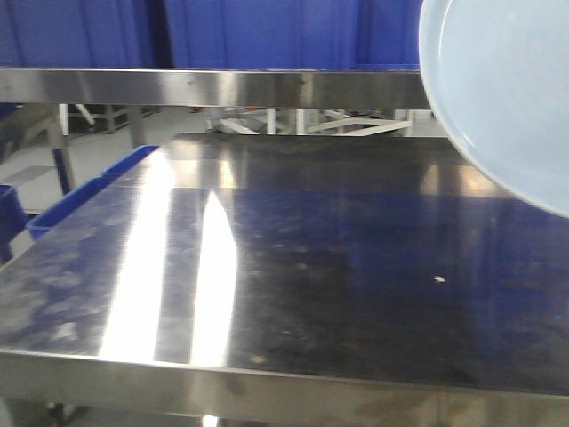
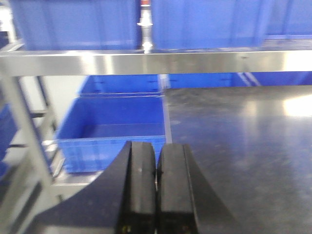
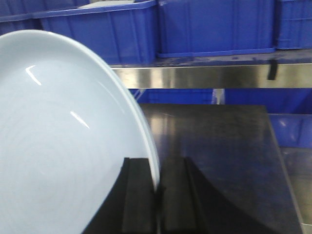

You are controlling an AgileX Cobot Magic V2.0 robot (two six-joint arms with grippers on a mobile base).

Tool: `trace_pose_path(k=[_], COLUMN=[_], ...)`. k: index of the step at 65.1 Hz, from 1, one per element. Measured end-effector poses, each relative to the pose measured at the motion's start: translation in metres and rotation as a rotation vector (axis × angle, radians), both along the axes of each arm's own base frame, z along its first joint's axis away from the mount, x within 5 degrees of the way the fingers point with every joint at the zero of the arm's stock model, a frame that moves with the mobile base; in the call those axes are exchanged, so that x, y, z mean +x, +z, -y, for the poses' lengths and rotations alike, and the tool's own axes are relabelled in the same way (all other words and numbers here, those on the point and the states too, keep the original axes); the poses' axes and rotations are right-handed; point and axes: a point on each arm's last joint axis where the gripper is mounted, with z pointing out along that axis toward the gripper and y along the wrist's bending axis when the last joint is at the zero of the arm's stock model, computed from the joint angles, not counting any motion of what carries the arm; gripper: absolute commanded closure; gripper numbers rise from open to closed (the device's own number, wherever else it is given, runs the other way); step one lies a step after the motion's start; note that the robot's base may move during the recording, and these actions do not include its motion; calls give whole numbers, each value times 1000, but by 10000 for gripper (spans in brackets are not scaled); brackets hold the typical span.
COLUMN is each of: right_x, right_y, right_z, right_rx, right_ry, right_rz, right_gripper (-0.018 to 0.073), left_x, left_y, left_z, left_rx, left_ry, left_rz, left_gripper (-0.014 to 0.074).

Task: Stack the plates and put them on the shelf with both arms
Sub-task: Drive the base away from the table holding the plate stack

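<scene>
A pale blue-white plate (image 3: 63, 136) is held up in the air, tilted on edge, with my right gripper (image 3: 157, 168) shut on its rim. The same plate (image 1: 507, 89) fills the upper right corner of the front view, above the steel tabletop (image 1: 293, 258). Whether it is one plate or two stacked I cannot tell. The shelf's brushed steel rail (image 1: 213, 87) runs across the back, and the rail (image 3: 209, 75) shows again in the right wrist view. My left gripper (image 2: 156, 161) is shut with nothing in it, hovering near the tabletop's left edge, below the shelf rail (image 2: 156, 61).
Deep blue crates (image 3: 209, 24) sit on the shelf behind the rail. More blue crates (image 2: 114, 124) stand to the left of the tabletop, below its level, and several show in the front view. A shelf upright (image 2: 24, 126) stands at the left.
</scene>
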Motion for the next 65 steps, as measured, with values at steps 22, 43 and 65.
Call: trace_pose_path(k=[22,43,65], right_x=[0,0,0], right_y=[0,0,0], right_z=[0,0,0], right_rx=[0,-2,-2], right_ry=[0,0,0], right_rz=[0,0,0], right_gripper=[503,503,503], left_x=[0,0,0], left_y=[0,0,0], left_z=[0,0,0], left_rx=[0,0,0], left_ry=[0,0,0], left_rz=[0,0,0], left_gripper=[514,514,514])
